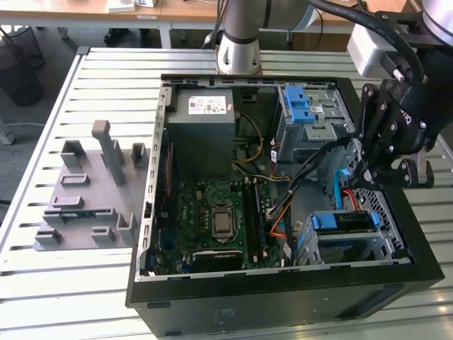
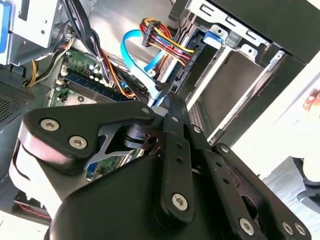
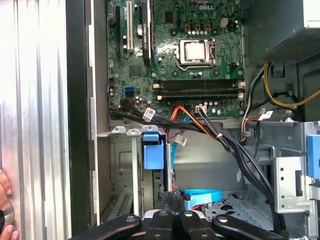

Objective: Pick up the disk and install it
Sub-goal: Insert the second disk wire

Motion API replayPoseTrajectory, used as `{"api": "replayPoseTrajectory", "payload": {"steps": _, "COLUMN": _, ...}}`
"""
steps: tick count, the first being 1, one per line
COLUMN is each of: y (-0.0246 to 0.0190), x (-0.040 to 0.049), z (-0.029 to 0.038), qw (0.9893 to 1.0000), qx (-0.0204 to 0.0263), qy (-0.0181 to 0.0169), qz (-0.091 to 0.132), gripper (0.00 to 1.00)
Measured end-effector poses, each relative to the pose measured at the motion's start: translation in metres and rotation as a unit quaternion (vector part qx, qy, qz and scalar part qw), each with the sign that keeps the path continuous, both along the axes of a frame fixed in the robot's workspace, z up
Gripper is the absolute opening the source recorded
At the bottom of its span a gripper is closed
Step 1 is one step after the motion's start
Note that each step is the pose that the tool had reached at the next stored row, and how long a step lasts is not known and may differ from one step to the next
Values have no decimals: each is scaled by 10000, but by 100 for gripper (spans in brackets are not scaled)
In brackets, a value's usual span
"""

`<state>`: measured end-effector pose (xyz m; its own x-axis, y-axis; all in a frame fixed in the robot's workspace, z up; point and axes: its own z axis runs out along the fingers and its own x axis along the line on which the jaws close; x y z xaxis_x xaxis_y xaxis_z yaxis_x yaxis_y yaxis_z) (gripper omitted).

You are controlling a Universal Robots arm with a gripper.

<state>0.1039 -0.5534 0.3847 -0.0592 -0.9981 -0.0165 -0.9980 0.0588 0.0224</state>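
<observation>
- While the black-fingered gripper (image 1: 366,172) hangs inside the open black metal computer case (image 1: 283,297), its fingers are pressed together, pinching nothing
- The flat silver blue-framed disk (image 1: 345,222) sits in the lower drive bay just beneath, apparently slotted in
- Closed fingers probably suit pushing, near the blue flat data cable (image 3: 202,196)

Black cables (image 1: 311,166) and a blue cable (image 1: 338,185) crowd the bay beside the drive cage (image 1: 310,113).
</observation>
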Motion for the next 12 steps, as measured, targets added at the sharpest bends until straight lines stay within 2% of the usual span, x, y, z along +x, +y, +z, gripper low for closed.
{"api": "replayPoseTrajectory", "payload": {"steps": 9, "y": 31, "x": -24, "z": 1, "qw": 9999, "qx": -20, "qy": -4, "qz": 98, "gripper": 11}}
{"api": "replayPoseTrajectory", "payload": {"steps": 10, "y": 38, "x": -24, "z": 1, "qw": 9999, "qx": -29, "qy": -4, "qz": 115, "gripper": 11}}
{"api": "replayPoseTrajectory", "payload": {"steps": 11, "y": 47, "x": -24, "z": 1, "qw": 9999, "qx": -35, "qy": -4, "qz": 135, "gripper": 17}}
{"api": "replayPoseTrajectory", "payload": {"steps": 12, "y": 56, "x": -24, "z": 1, "qw": 9999, "qx": -42, "qy": -4, "qz": 154, "gripper": 17}}
